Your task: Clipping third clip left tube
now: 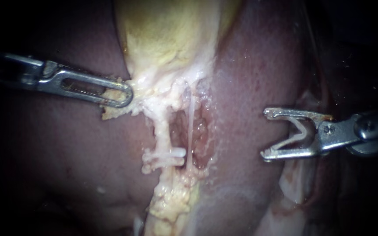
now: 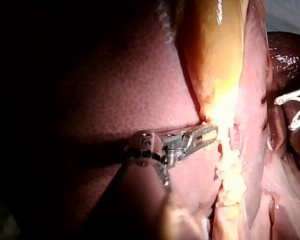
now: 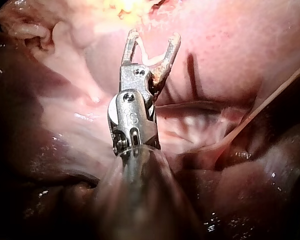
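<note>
Standing wide apart, the jaws of the right instrument point(image 1: 264, 133) cradle a loaded clip point(image 1: 295, 135) that touches both, while the left instrument point(image 1: 125, 96) holds its jaws closed on pale tissue at the lower end of the gallbladder point(image 1: 171, 35). Likely hazards: the loaded clip may catch the thin right tube point(image 1: 191, 122) just beside the target, land on the two white clips point(image 1: 171, 154) already seated, or slip from the jaws if they brush the liver point(image 1: 250, 87) on approach. The left tube point(image 1: 160, 131) lies well apart from the right jaws, across bare liver towards the left instrument, and just below the left jaws' hold.
</note>
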`<state>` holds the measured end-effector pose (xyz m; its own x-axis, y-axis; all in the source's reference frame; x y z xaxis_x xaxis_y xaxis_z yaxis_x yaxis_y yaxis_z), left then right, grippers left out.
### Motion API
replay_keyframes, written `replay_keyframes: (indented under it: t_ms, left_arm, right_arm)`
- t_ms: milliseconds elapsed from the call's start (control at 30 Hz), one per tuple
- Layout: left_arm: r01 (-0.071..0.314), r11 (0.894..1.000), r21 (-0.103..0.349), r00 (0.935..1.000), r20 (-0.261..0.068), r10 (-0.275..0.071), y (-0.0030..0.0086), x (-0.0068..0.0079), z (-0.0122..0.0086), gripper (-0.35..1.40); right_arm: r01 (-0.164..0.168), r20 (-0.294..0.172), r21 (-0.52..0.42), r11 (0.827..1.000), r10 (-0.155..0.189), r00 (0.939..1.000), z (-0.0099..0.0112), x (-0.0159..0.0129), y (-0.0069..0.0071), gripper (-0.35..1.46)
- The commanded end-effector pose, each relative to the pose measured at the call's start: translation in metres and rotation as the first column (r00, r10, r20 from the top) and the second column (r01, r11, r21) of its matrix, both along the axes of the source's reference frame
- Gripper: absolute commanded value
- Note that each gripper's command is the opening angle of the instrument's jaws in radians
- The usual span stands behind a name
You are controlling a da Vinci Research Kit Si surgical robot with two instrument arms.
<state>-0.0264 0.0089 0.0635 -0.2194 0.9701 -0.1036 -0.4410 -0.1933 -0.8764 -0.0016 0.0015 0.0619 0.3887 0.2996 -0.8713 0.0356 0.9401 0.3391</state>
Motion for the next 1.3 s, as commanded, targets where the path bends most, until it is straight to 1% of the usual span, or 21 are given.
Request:
replay_keyframes:
  t_ms: [33,100,200,300,433,467,567,600,667,800,967,1167,1300]
  left_arm:
    - [-0.001,1.0,0.0,1.0,0.0,0.001,0.0001,0.0,0.0,-0.35]
    - [-0.002,1.0,0.001,1.0,0.001,0.002,0.0001,0.0002,-0.0002,-0.35]
    - [0.003,1.0,0.002,1.0,0.0,-0.003,0.0008,0.001,-0.001,-0.35]
    - [0.016,1.0,0.004,0.9998,-0.007,-0.016,0.0022,0.0022,-0.0025,-0.35]
    - [0.056,0.998,0.011,0.9984,0.005,-0.056,0.0043,0.004,-0.0051,-0.35]
    - [0.066,0.998,0.006,0.9978,0.007,-0.066,0.0049,0.0045,-0.0059,-0.35]
    - [0.082,0.997,-0.007,0.9965,0.018,-0.082,0.0059,0.0055,-0.0072,-0.35]
    - [0.083,0.997,-0.01,0.9964,0.021,-0.082,0.006,0.0057,-0.0075,-0.35]
    - [0.085,0.996,-0.009,0.9962,0.02,-0.085,0.0061,0.0058,-0.0077,-0.35]
    - [0.087,0.996,-0.011,0.996,0.018,-0.087,0.0058,0.0056,-0.0075,-0.35]
    - [0.088,0.996,-0.012,0.996,0.017,-0.088,0.0057,0.0056,-0.0075,-0.35]
    - [0.088,0.996,-0.012,0.996,0.017,-0.088,0.0057,0.0056,-0.0074,-0.35]
    - [0.089,0.996,-0.013,0.996,0.017,-0.088,0.0056,0.0055,-0.0074,-0.35]
  right_arm:
    - [0.0,0.0,0.0,1.0,0.0,1.0,0.0,0.0,0.0,0.5]
    - [0.0,0.0,0.0,1.0,0.0,1.0,0.0,0.0,0.0,0.5]
    - [0.001,0.0,0.0,1.0,-0.001,1.0,0.0,0.0,0.0,0.5]
    - [0.001,0.0,0.0,1.0,-0.001,1.0,0.0,-0.0001,0.0,0.5]
    - [0.001,0.0,0.0,1.0,-0.001,1.0,0.0,-0.0001,0.0,0.5]
    - [0.001,0.0,0.0,1.0,-0.001,1.0,0.0,-0.0001,0.0,0.5]
    - [0.001,0.0,0.0,1.0,-0.001,1.0,0.0,-0.0001,0.0,0.5]
    - [0.001,0.0,0.0,1.0,-0.001,1.0,0.0,-0.0001,0.0,0.5]
    - [0.001,0.0,0.0,1.0,-0.001,1.0,0.0,0.0,0.0,0.5]
    - [0.0,0.0,0.0,1.0,0.0,1.0,0.0,0.0001,0.0,0.5]
    - [0.018,-0.017,0.01,1.0,-0.018,0.9997,-0.0004,0.0009,-0.0002,0.5]
    - [0.038,-0.038,0.02,0.999,-0.037,0.9986,-0.0012,0.0038,-0.0007,0.5]
    - [0.044,-0.053,0.083,0.996,-0.039,0.9978,-0.0013,0.0066,-0.0007,0.5]
